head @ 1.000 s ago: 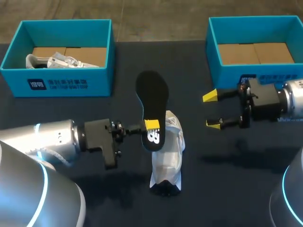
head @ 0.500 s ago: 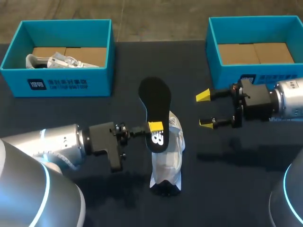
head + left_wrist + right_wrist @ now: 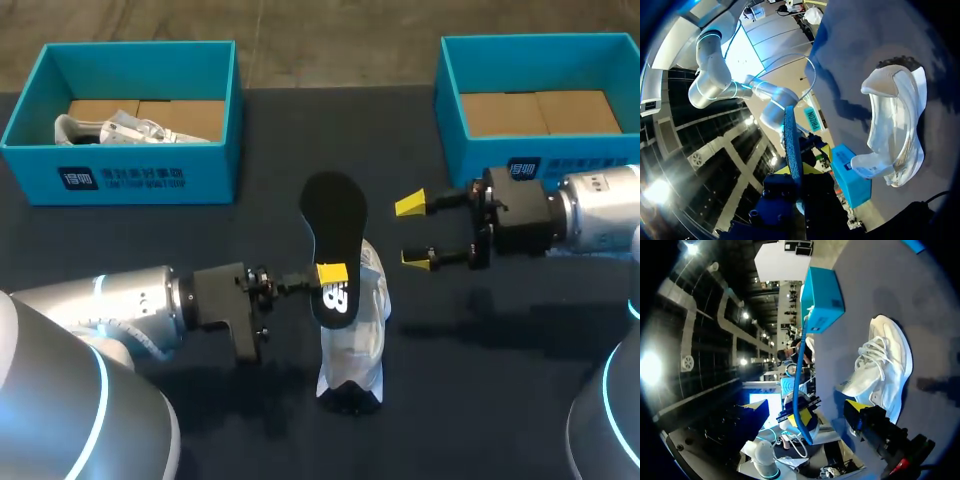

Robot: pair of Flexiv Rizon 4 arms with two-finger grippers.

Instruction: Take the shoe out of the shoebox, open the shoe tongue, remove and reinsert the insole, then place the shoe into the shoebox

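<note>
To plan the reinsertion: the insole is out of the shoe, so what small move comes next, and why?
Probably move the open right claw to the black insole to grip it too. The left claw is shut on the black insole over the shoe, and nothing holds the shoe.

Shoe [image 3: 352, 335] placed centrally, insole [image 3: 335, 240] held over it by left gripper [image 3: 330, 275], right gripper [image 3: 412, 232] beside, left box [image 3: 130, 180] back-left, right box [image 3: 470, 155] back-right.

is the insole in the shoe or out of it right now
Out. The left gripper holds the black insole in the air, apart from the white shoe on the table.
</note>
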